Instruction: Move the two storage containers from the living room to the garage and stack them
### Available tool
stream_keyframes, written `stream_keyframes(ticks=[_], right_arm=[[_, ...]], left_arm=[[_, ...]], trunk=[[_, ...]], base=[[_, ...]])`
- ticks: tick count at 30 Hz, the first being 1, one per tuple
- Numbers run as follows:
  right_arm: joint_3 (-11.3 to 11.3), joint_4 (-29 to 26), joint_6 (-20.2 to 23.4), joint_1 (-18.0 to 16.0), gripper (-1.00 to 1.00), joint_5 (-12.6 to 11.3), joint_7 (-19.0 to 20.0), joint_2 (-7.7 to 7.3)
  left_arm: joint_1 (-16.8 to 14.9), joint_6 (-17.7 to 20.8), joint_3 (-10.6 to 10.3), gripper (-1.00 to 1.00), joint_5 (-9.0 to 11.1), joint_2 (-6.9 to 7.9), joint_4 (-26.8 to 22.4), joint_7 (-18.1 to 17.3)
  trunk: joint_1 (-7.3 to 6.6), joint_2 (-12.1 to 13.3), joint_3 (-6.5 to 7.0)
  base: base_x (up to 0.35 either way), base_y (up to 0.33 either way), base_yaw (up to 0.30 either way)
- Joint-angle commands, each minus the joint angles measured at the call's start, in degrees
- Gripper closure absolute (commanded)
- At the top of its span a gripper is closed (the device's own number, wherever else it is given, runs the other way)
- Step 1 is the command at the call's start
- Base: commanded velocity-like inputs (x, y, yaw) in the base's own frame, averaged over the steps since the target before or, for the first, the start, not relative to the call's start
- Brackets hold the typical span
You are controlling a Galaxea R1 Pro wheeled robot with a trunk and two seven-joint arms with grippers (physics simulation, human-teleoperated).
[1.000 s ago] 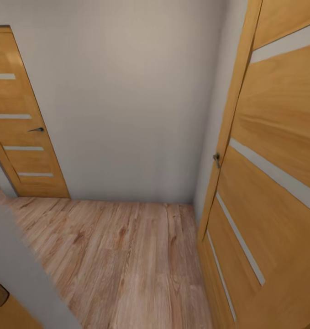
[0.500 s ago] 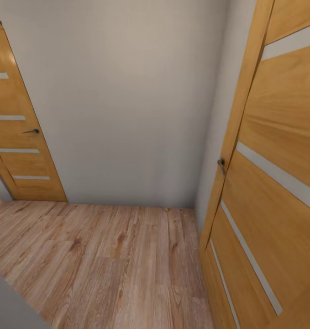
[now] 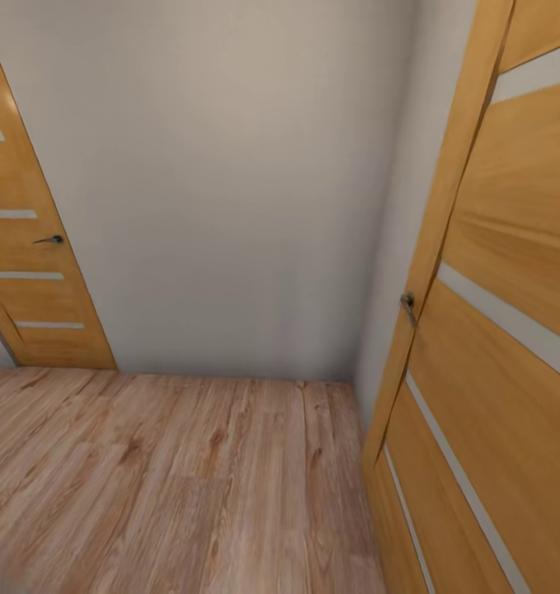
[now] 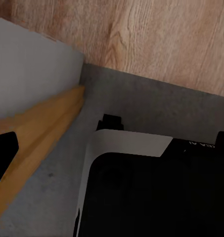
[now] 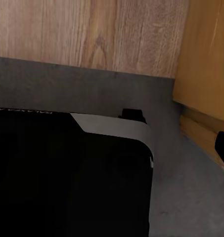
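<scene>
Head view shows a wood-plank floor between two wooden doors, no storage containers or garage visible, so carrying seems unfinished; either pincer's opening I cannot tell.

A plain grey-white wall faces the head camera and meets light wood plank flooring along a straight base line. A closed orange wood door with pale horizontal strips and a dark lever handle stands at the left. A matching door stands at the right, apparently closed. In the wrist views, planks border a dark grey surface.
</scene>
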Motion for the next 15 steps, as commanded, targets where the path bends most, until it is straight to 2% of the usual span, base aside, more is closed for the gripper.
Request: stream_keyframes(ticks=[1, 6, 15], right_arm=[[0.5, 0.2, -0.3, -0.1, -1.0, -0.6, 0.1, 0.04], [0.5, 0.2, -0.3, -0.1, -1.0, -0.6, 0.1, 0.04], [0.5, 0.2, -0.3, -0.1, -1.0, -0.8, 0.1, 0.04]], left_arm=[[0.0, 0.2, 0.0, -1.0, 0.5, 0.0, 0.0, 0.1], [0.0, 0.2, 0.0, -1.0, 0.5, 0.0, 0.0, 0.1], [0.0, 0.2, 0.0, -1.0, 0.5, -0.01, 0.0, 0.1]], trunk=[[0.04, 0.0, -0.07], [0.04, 0.0, -0.07], [0.04, 0.0, -0.07]], base=[[0.318, 0.0, 0.0], [0.308, 0.0, 0.0], [0.047, 0.0, -0.024]])
